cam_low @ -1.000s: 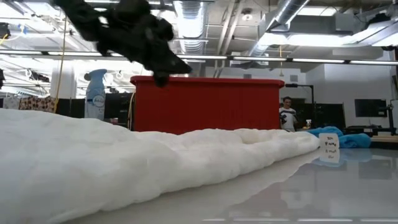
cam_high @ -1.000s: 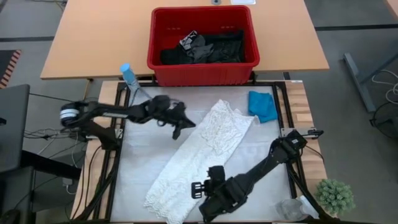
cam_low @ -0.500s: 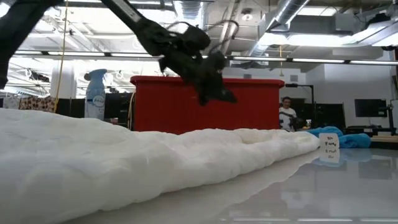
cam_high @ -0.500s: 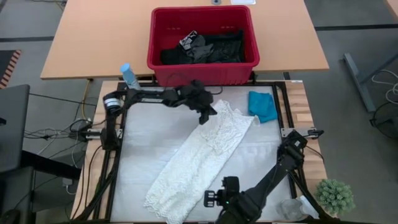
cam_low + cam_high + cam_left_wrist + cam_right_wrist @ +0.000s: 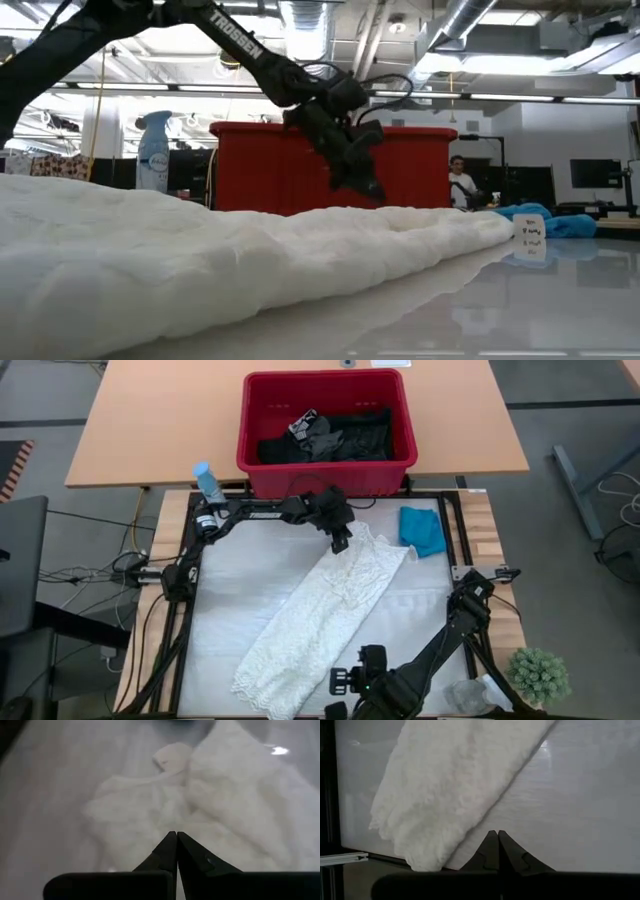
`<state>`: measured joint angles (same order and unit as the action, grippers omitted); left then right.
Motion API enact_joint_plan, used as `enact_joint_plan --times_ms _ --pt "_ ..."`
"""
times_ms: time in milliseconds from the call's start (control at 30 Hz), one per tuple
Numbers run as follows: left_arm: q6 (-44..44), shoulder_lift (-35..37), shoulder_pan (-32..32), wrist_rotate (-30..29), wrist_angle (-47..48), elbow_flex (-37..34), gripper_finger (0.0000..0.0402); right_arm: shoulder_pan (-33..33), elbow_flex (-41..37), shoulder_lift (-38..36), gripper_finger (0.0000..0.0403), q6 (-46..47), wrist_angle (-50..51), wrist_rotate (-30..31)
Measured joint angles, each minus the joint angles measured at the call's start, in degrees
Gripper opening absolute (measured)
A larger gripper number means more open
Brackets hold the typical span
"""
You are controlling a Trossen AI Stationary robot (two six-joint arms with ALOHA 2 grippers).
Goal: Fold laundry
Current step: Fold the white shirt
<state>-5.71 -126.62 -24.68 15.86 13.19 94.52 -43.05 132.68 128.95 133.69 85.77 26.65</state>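
High view shows the white garment (image 5: pixel 325 605) laid diagonally across the bench (image 5: pixel 225 585); left gripper (image 5: pixel 340 543) clenched, empty, above its upper end. Right wrist view alone shows the right gripper (image 5: pixel 498 834) clenched beside the hem.

1. The left arm reaches across the far side of the table, stretched out toward the middle.
2. The left gripper (image 5: pixel 341 543) points down, and its two fingers (image 5: pixel 176 851) are pressed together.
3. The right arm lies low along the near right side of the table.
4. The right gripper (image 5: pixel 338 682) sits at the near edge, its fingers (image 5: pixel 496 849) also closed together, holding nothing.
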Motion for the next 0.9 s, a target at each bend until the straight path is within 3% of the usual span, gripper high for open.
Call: enact_joint_plan --times_ms 500,667,800,900 --pt "-2.2 -0.1 -0.8 1.3 11.4 0.5 0.0000 0.0 0.0 0.0 0.0016 -0.2 1.1 0.3" --pt "-5.2 2.0 -0.9 10.6 15.5 0.9 0.0000 0.0 0.0 0.0 0.0016 -0.2 1.2 0.4" --pt "-16.1 3.7 0.0 15.0 18.8 1.0 0.0000 0.0 0.0 0.0 0.0016 -0.2 1.1 0.4" --pt "-28.1 3.4 0.0 20.4 30.8 0.7 0.0000 0.0 0.0 0.0 0.0016 -0.2 0.8 0.4"
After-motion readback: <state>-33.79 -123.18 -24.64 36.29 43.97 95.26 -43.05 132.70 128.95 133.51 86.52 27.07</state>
